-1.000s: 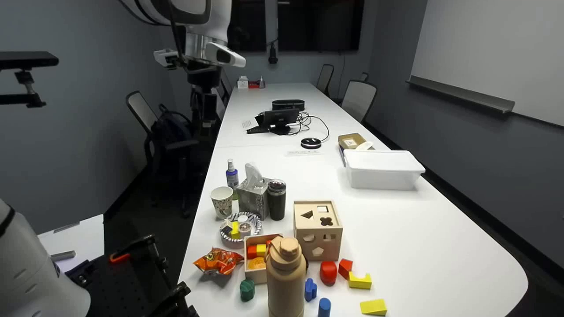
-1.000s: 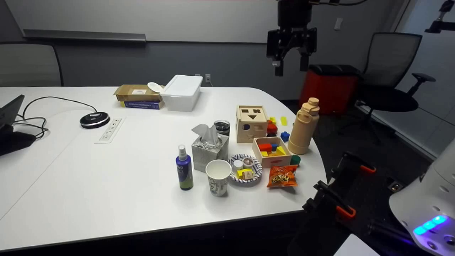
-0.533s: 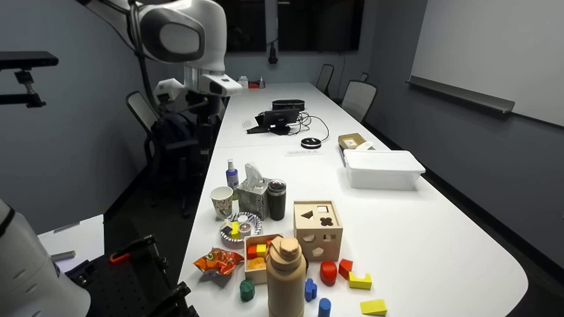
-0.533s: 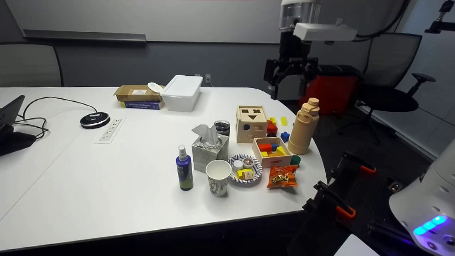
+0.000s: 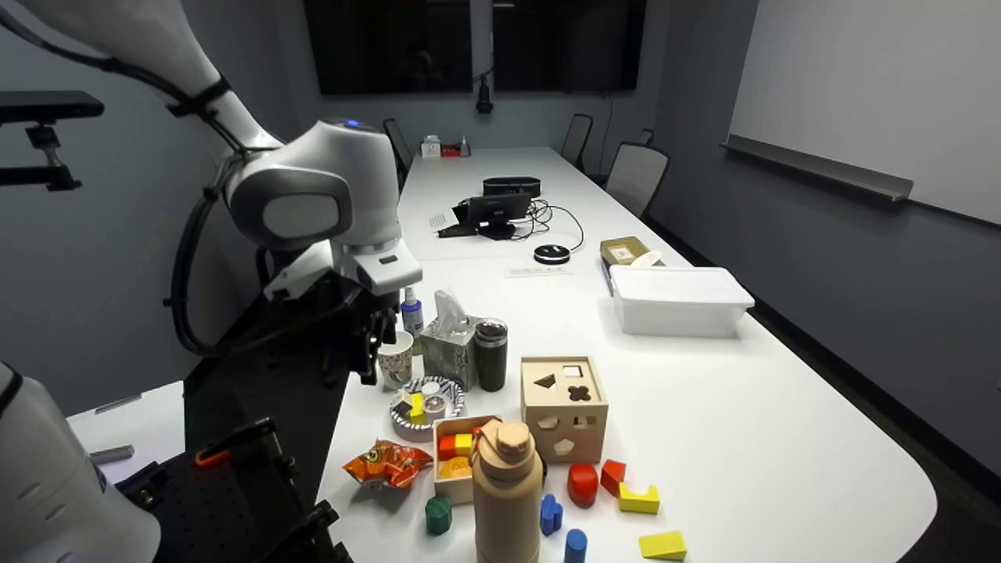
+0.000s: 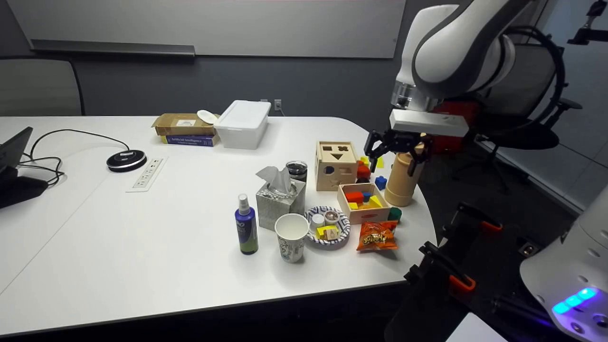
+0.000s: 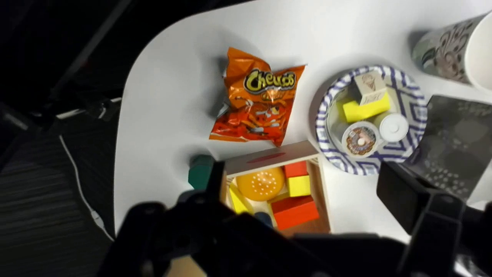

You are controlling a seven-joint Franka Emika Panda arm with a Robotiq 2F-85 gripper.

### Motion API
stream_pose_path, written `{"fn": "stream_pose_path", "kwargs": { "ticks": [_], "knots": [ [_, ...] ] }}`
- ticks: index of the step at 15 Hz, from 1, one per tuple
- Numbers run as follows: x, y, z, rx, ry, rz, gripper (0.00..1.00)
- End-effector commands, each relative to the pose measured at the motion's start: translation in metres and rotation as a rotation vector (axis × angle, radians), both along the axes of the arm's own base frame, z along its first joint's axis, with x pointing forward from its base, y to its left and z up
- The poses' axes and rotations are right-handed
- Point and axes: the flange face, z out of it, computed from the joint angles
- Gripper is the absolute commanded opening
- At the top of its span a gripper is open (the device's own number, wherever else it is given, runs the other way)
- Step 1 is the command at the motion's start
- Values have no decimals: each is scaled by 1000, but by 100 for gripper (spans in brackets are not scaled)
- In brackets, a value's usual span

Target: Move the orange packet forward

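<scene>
While the pincer [image 6: 393, 169] hangs above the tabletop [image 7: 161, 111], its fingers wide apart and nothing between them, the current step seems to be the approach. Across the lower half of the wrist view, the fingers flank an open wooden box [image 7: 269, 157] holding coloured blocks [image 7: 295, 212]. Beyond it, at upper centre, lies the orange packet [image 7: 261, 100], touching the box or just beside it; which of these cannot be told. A good approach probably slides toward the top of that view, then sinks straight down to pinch the crinkled middle lightly, since the packet may crush or slip. Lifting before going forward should spare the box, the patterned plate [image 7: 413, 119] at right and the green block [image 7: 200, 171] to the packet's lower left.
</scene>
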Motion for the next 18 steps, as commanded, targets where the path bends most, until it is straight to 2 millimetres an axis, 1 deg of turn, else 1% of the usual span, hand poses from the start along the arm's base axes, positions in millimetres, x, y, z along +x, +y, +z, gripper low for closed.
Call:
{"fn": "stream_pose_path", "kwargs": {
  "ticks": [1,3,4,6,8,10,13,15,16,17,18],
  "knots": [
    [-4,-13,-70,-26,17,-142,100],
    [-4,-13,-108,-35,50,-182,100],
    [-3,-9,-125,-27,67,-198,100],
    [-4,-2,-153,-17,102,-228,100],
    [-3,4,-178,-8,127,-249,100],
    [-1,8,-196,-6,142,-261,100],
    [4,6,-217,-16,142,-282,100],
    [5,5,-227,-18,144,-291,100],
    [6,5,-230,-14,144,-297,75],
    [6,6,-232,-12,144,-299,74],
    [8,6,-233,-6,144,-300,65]
  ]
}}
